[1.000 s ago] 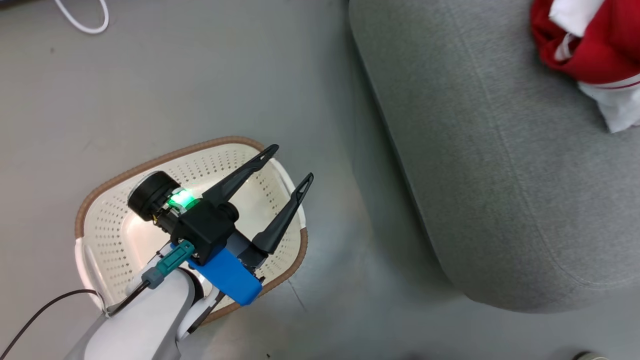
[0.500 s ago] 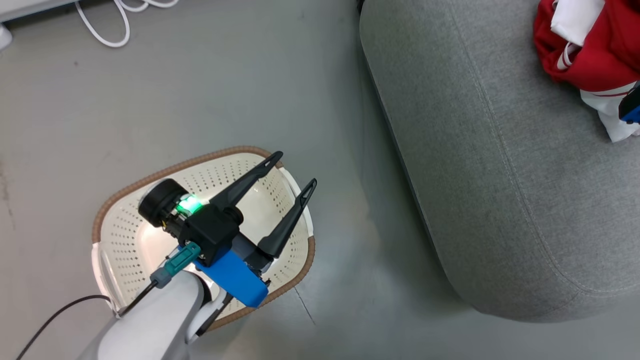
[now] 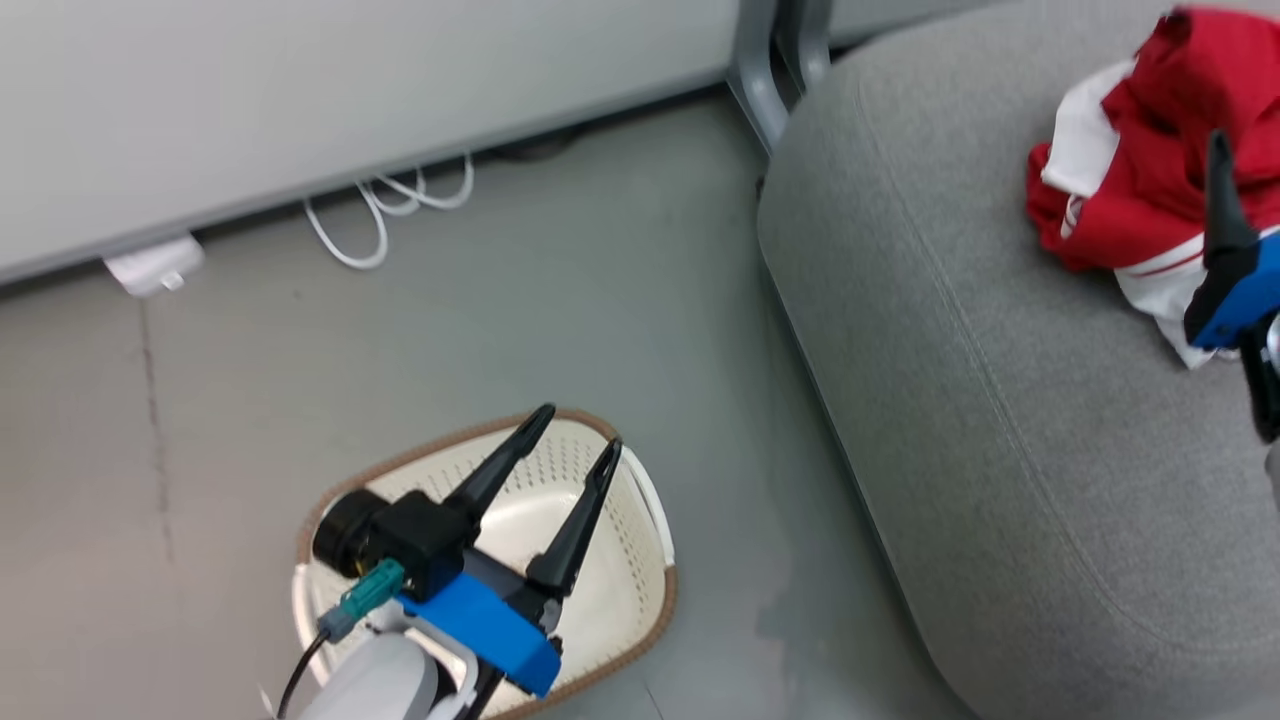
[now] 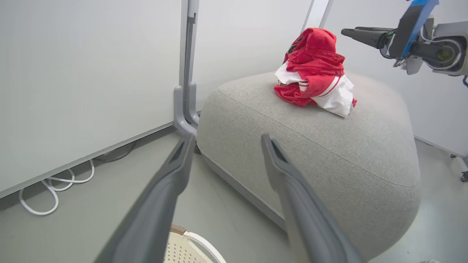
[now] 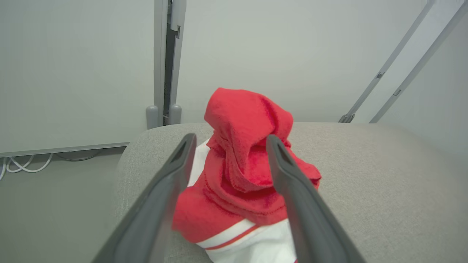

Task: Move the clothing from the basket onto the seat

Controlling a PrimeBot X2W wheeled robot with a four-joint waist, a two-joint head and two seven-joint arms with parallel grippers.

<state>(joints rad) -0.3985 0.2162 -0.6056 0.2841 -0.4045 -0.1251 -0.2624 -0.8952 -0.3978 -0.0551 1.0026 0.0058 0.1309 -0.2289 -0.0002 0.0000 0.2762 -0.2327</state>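
Red-and-white soft clothing (image 5: 245,120) heaped on large grey woven seat (image 3: 1000,420) | right gripper (image 5: 230,138) jaws apart beside it; left gripper (image 3: 578,428) jaws apart above cream perforated basket (image 3: 625,585) | advice: withdraw right gripper straight, avoid snagging fabric

Indoor robot test room or lab, office-like rather than lived-in home. Signs: plain white partition panels (image 3: 300,100) joined by grey metal post (image 4: 182,109); bare smooth grey floor (image 3: 520,330); loose white cable loops (image 3: 390,205) along wall foot; large grey woven-fabric upholstered seat (image 3: 1000,450) and cream perforated plastic laundry basket (image 3: 630,580) directly on floor.
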